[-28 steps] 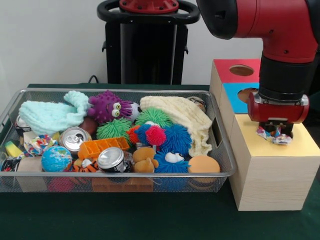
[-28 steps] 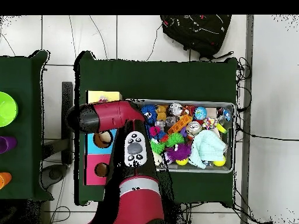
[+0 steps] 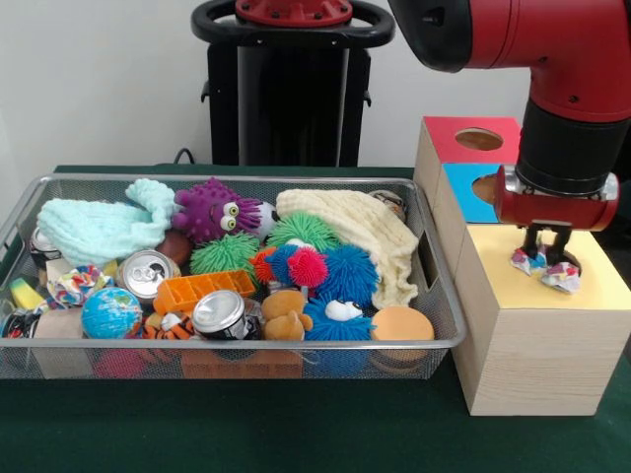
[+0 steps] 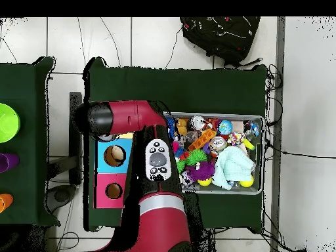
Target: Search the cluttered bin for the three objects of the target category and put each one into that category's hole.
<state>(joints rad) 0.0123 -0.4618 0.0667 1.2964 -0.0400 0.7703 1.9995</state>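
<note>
My gripper (image 3: pixel 548 258) hangs over the yellow-topped wooden cube (image 3: pixel 592 286) at the right and is shut on a knotted rope toy (image 3: pixel 562 279) of white, red and blue strands, which rests at the cube's top. The toy and the gripper hide the cube's hole. The silver wire-mesh bin (image 3: pixel 246 345) stands to the left, full of clutter. Another knotted rope toy (image 3: pixel 75 285) lies at its near left; it also shows in the overhead view (image 4: pixel 235 139). In the overhead view my arm (image 4: pixel 154 157) covers the gripper and most of the yellow cube.
The blue-topped cube (image 3: pixel 459 197) and the red-topped cube (image 3: pixel 463 126) stand behind the yellow one, each with a round cutout. The bin holds spiky balls (image 3: pixel 347 276), a purple plush (image 3: pixel 212 210), cans (image 3: pixel 219 313), cloths (image 3: pixel 365 232) and a globe ball (image 3: pixel 110 313).
</note>
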